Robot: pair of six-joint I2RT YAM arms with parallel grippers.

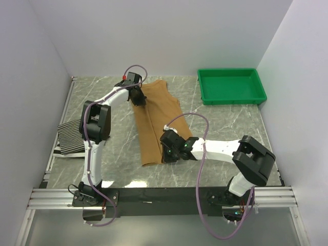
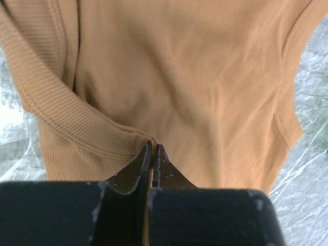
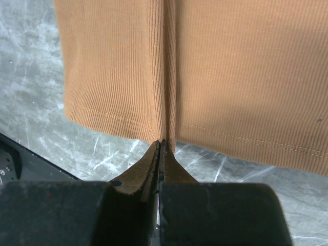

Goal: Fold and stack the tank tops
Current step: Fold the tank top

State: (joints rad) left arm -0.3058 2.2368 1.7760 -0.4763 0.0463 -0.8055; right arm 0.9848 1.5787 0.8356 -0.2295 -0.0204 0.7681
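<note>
The plain tan-brown tank top (image 1: 156, 115) lies lengthwise in the middle of the table, its shoulder end far and its hem near. My left gripper (image 1: 137, 99) is at its far left corner. In the left wrist view it (image 2: 152, 147) is shut on a pinched fold of the tan top (image 2: 195, 77) beside the ribbed armhole. My right gripper (image 1: 167, 152) is at the near hem. In the right wrist view it (image 3: 163, 143) is shut on a pinch of the hem of the tan top (image 3: 241, 66). A black-and-white striped top (image 1: 70, 137) lies at the table's left edge, partly behind the left arm.
A green plastic tray (image 1: 259, 86) stands at the back right by the wall. White walls close in the table on three sides. A metal rail (image 1: 154, 197) runs along the near edge by the arm bases. Marbled table (image 1: 230, 123) shows right of the tan top.
</note>
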